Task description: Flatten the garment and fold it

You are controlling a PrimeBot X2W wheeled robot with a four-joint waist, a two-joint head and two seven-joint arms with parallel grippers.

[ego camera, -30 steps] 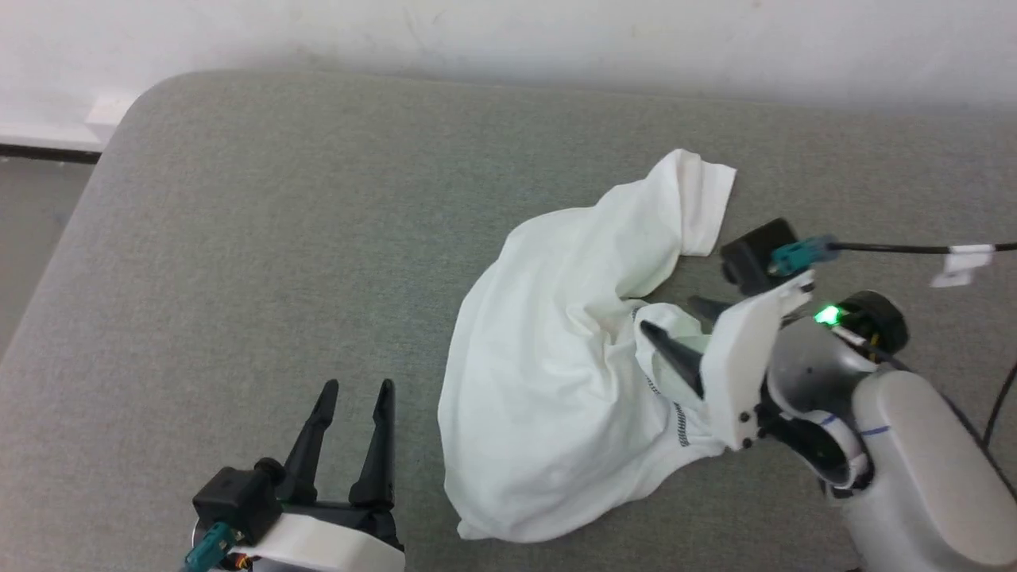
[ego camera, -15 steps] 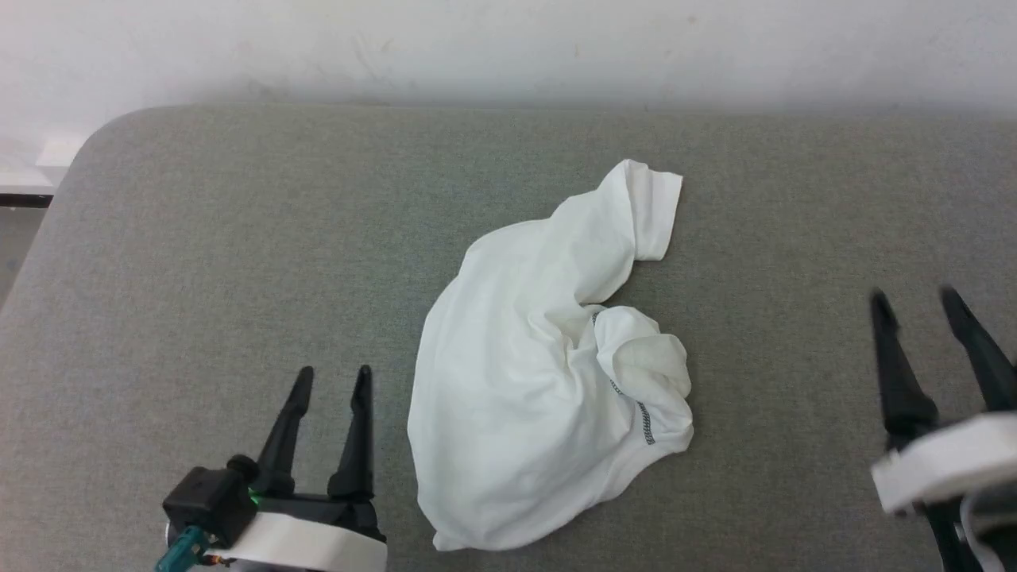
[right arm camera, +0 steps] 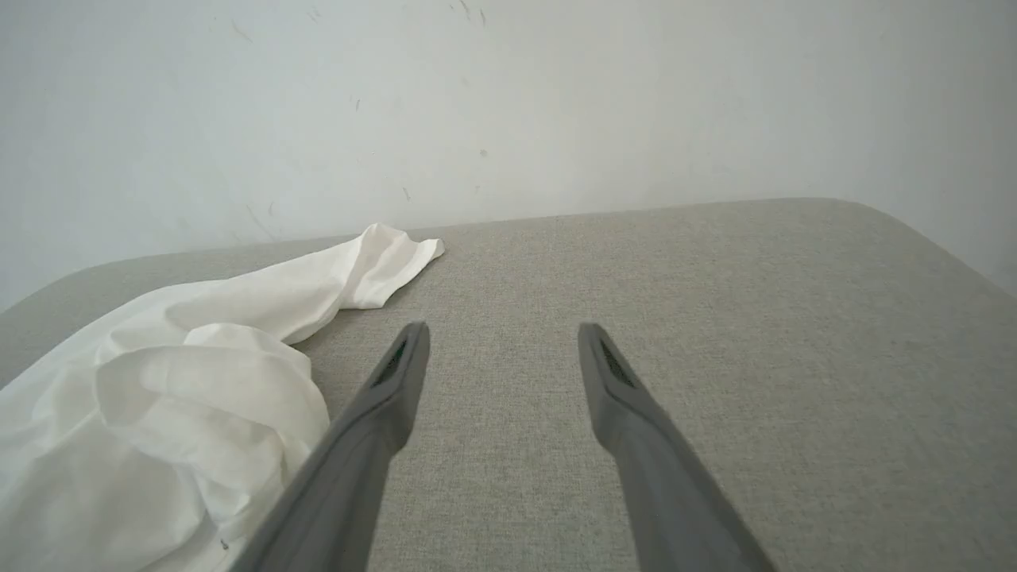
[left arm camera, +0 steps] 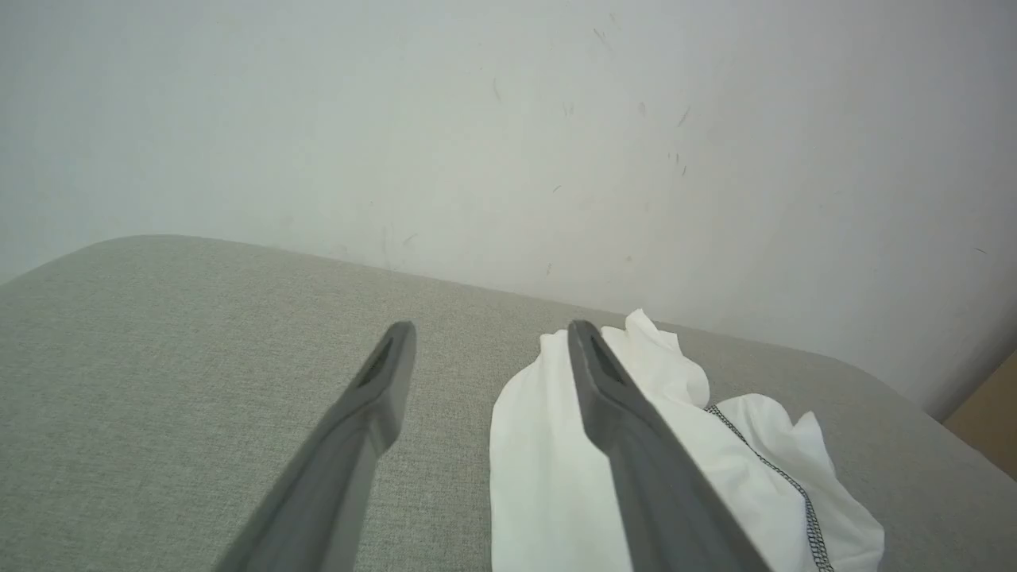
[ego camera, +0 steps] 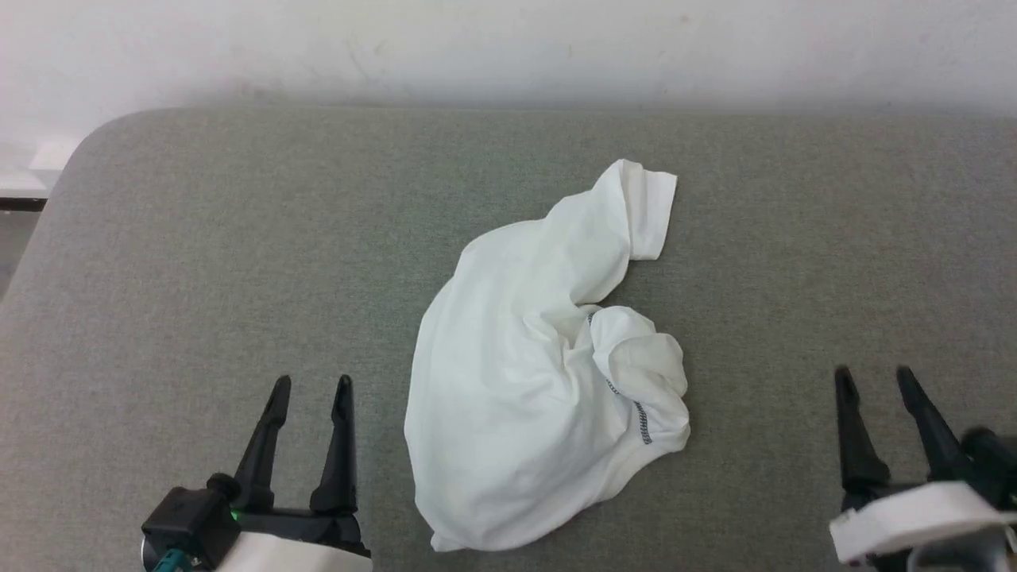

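The garment (ego camera: 524, 373) is a white T-shirt lying crumpled in the middle of the grey padded surface (ego camera: 238, 238), one sleeve pointing up and right, dark zigzag stitching showing at its lower right. My left gripper (ego camera: 311, 384) stands open at the lower left, just left of the cloth, with nothing between its fingers. At the lower right, well clear of the cloth, my right gripper (ego camera: 872, 375) is open and empty too. The left wrist view has the garment (left arm camera: 548, 477) behind the right finger; the right wrist view has the garment (right arm camera: 159, 397) to the left.
A pale wall (ego camera: 508, 48) runs along the far edge of the surface. The surface's rounded corner (ego camera: 87, 151) is at the far left, with floor beyond it. Bare grey fabric lies on both sides of the garment.
My right gripper has moved away from the garment's lower right and drawn back to the lower right. The camera shifted. The left gripper sits a little lower in view.
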